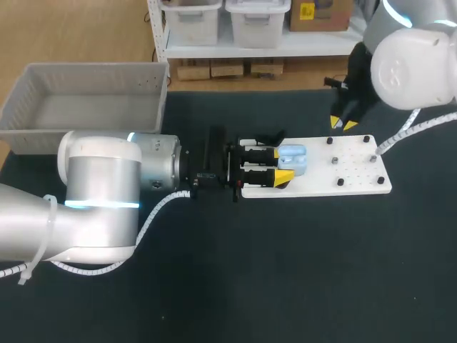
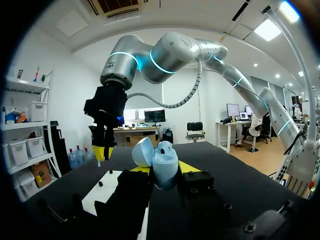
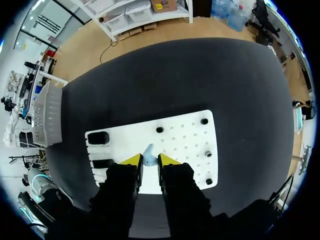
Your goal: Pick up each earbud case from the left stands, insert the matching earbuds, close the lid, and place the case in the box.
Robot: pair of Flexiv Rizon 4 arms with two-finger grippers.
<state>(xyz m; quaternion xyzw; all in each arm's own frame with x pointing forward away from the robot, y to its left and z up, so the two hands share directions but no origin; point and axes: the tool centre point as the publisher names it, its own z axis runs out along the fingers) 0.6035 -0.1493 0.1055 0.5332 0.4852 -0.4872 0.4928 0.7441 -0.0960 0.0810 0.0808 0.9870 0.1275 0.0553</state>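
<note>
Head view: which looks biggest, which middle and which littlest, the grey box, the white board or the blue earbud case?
1. grey box: looks largest.
2. white board: a bit smaller.
3. blue earbud case: by far the smallest.
All three are at or a little above the table, so nearness to the camera hardly changes the order.

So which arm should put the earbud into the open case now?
Right. The left gripper is shut on the open earbud case, so it can only present it. The right gripper hangs above the white board nearby, with what looks like a small light blue earbud at it.
</note>
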